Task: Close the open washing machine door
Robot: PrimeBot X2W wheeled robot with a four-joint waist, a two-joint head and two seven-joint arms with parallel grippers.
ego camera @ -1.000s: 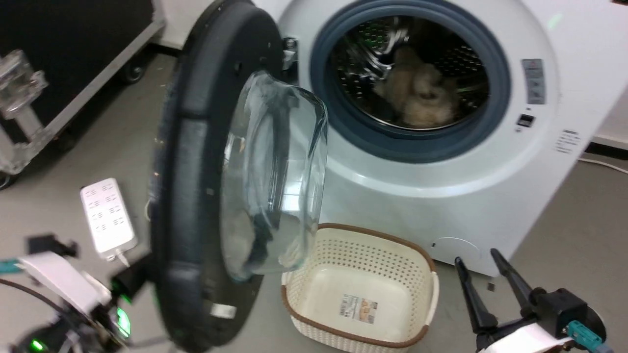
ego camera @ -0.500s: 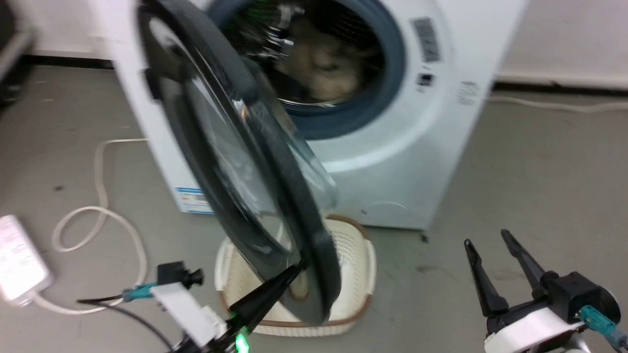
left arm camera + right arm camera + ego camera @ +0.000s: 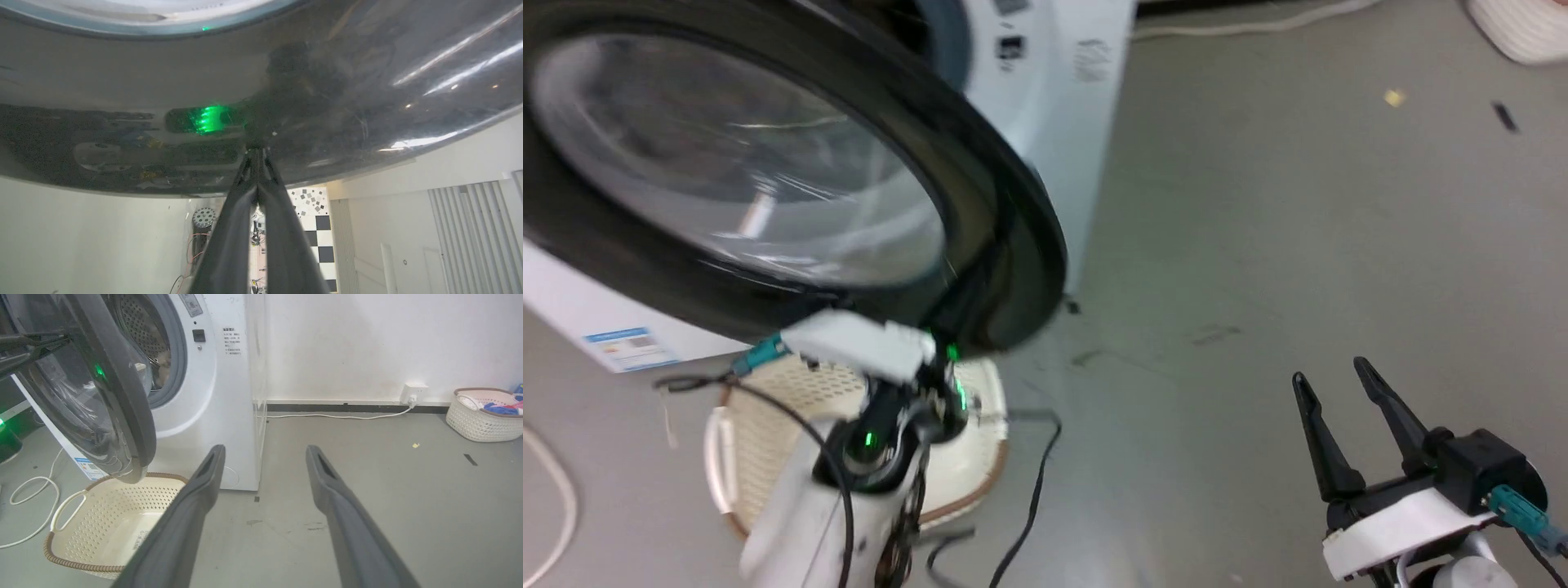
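**Helper:** Where's the washing machine door (image 3: 992, 204)?

**Me:** Partly open, angled out before the washing machine (image 3: 229, 416). My left gripper (image 3: 256, 153), fingers pressed together, touches its black rim. My right gripper (image 3: 1329, 371) hangs spread, well clear. I'd push squarely and steadily until it latches.

Test lab: calibration checkerboard (image 3: 322, 241), washing machine (image 3: 220, 388) on bare grey floor (image 3: 367, 465).

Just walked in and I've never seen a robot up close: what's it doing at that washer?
It is closing the washing machine door. Its left gripper, fingers shut together, presses its tips against the door's black rim. The door is not yet closed: a gap separates it from the washing machine. The right gripper hangs open over the floor. A cream basket sits below the door.
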